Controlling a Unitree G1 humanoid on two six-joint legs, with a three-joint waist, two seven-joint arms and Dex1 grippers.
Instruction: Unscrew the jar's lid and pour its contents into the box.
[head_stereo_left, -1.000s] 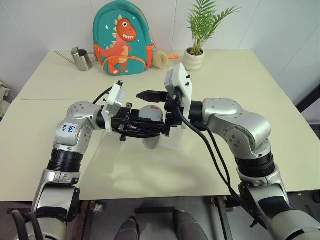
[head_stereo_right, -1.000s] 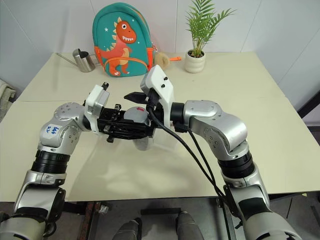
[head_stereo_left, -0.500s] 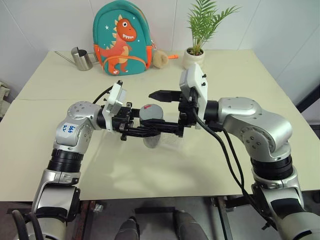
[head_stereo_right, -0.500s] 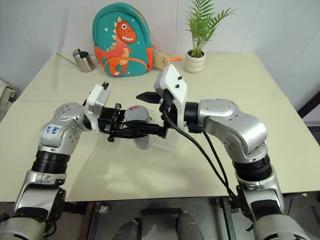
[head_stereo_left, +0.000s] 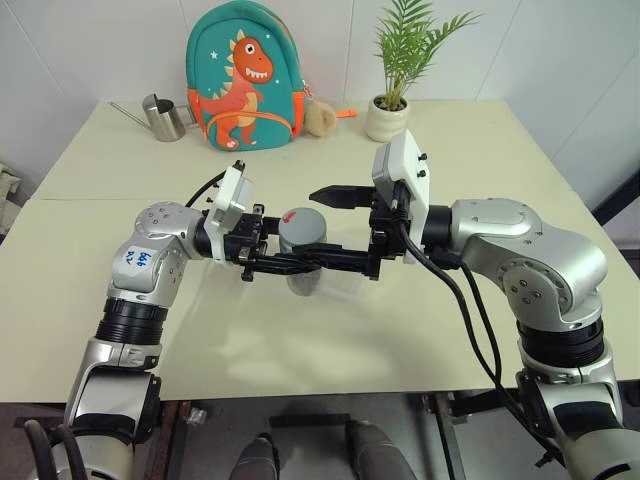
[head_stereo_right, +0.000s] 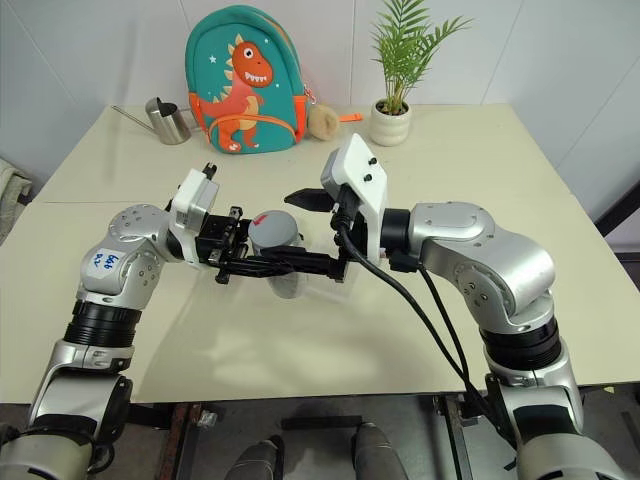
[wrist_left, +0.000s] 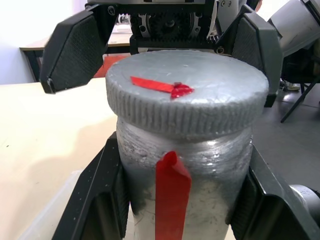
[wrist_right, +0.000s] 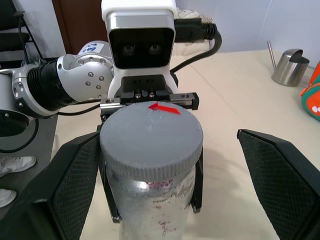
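My left gripper is shut on the jar and holds it upright above the table. The grey lid with its red mark sits on the jar's mouth. My right gripper faces the jar from the right, open, with its pads wide on either side of the lid and not touching it. In the left wrist view the lid fills the middle, with my left fingers pressed on the jar's sides. The jar's wall looks cloudy and I cannot make out the contents. The clear box lies faintly on the table under the jar.
At the table's far side stand a dinosaur backpack, a steel watering can, a beige plush thing and a potted plant. A seam crosses the table at the left.
My right gripper has drawn back to the right, away from the jar, staying open. The left gripper and the jar have kept still, but the lid has turned.
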